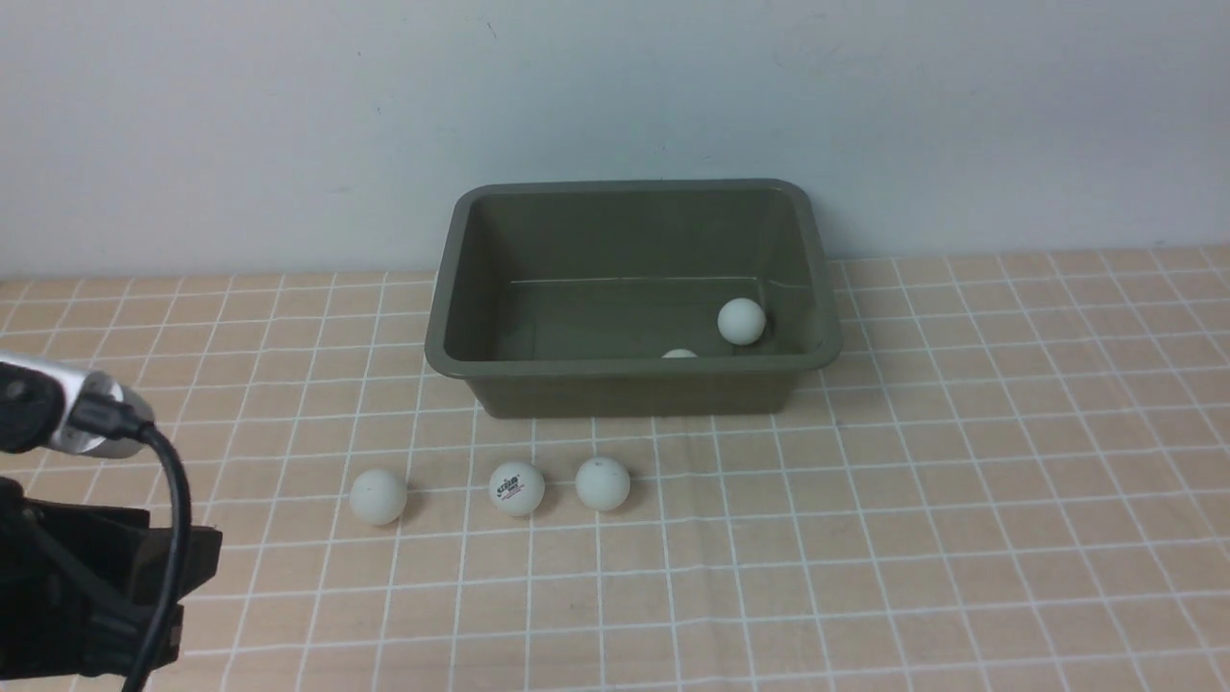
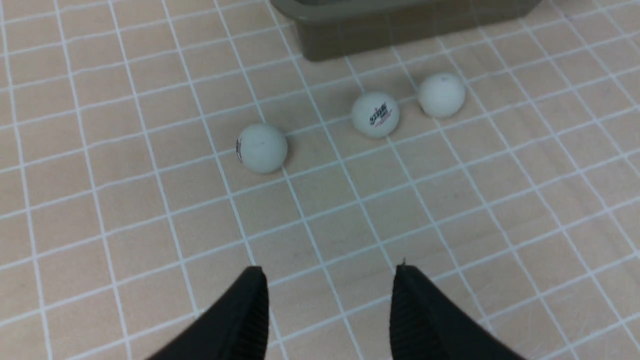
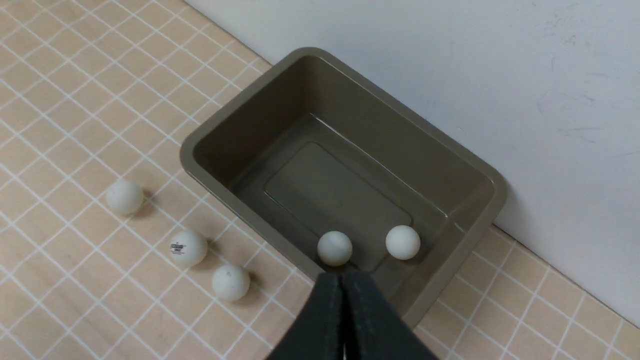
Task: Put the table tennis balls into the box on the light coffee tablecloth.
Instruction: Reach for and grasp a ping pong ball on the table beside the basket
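Boxed ball (image 1: 678, 354) mostly hidden by box (image 1: 629, 389) wall; logo ball (image 1: 516, 487) print seemingly unreadable.

The left arm (image 1: 77, 577) sits at eight o'clock in the front view, black, with a silver wrist joint (image 1: 91, 418) and a cable (image 1: 173, 500) looping down over it. The left gripper (image 2: 330, 272) has its two black fingers spread apart, nothing between them. The right gripper (image 3: 344, 276) has its fingers pressed flat together, gripping nothing.
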